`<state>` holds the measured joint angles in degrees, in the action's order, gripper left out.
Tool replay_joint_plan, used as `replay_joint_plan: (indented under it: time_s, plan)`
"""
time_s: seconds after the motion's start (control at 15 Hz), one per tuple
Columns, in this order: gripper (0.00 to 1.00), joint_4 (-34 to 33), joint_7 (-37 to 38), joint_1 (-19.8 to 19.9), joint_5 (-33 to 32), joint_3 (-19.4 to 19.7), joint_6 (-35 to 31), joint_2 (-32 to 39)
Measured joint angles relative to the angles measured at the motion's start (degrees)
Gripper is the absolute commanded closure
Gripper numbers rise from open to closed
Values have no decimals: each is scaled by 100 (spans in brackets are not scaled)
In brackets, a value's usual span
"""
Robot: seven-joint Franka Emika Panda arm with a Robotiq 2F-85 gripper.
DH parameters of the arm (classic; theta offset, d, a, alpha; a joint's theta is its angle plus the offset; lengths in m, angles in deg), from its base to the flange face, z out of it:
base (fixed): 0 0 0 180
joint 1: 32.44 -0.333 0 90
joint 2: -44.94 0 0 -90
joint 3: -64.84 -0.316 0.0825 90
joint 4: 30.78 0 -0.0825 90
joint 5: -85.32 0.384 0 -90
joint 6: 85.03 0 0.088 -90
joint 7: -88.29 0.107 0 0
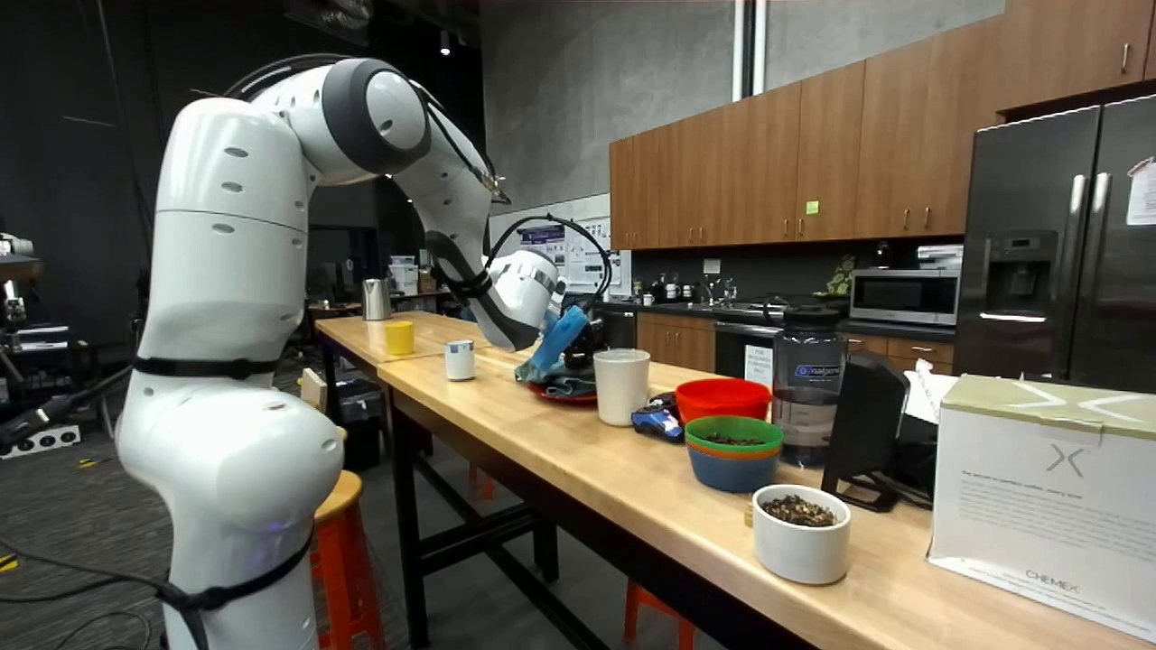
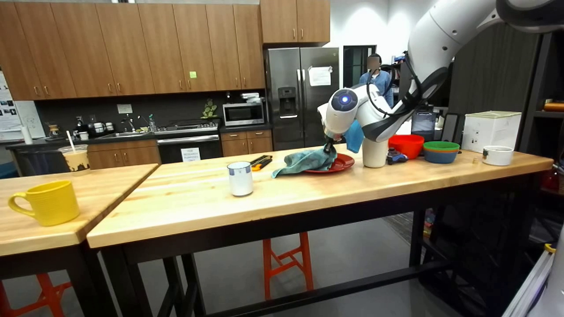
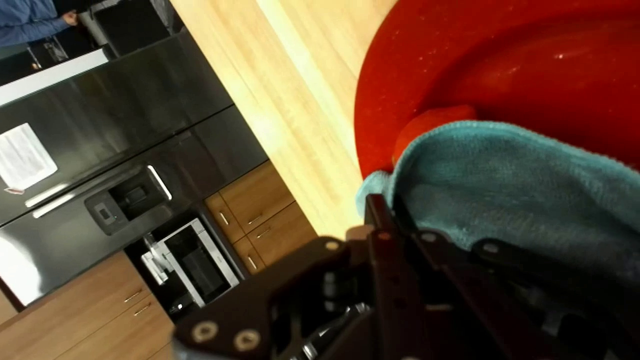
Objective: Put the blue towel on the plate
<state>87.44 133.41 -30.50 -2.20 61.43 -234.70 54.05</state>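
Note:
The blue-green towel lies crumpled, partly over the red plate and partly on the table beside it. In the wrist view the towel covers the lower part of the plate, and its rim folds up at the fingers. My gripper points down at the plate's edge. Its fingertips are close together with a fold of towel pinched between them. The gripper touches the towel's top in an exterior view. The towel also shows in an exterior view, where the plate is mostly hidden.
A tall white cup stands close beside the plate. A red bowl and stacked bowls stand beyond it. A white mug and an orange-black tool lie on the other side. A small orange-red thing sits on the plate.

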Motion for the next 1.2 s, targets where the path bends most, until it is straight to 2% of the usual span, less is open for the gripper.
replay_joint_plan:
  time_s: [0.07,0.13,0.2,0.33,0.6,0.93,1.2]
  plan:
    - [99,-11,-114,20,99,1,-32,58]
    - [81,-15,-230,35,202,3,-64,104]
    - [72,-15,-329,47,287,3,-90,137]
    - [62,-15,-398,50,394,3,-116,162]
    - [35,-15,-393,30,509,-43,-280,60]
    - [1,-39,-386,-15,543,-169,-570,-527]
    - [0,25,-389,-74,892,-275,-699,-1119]
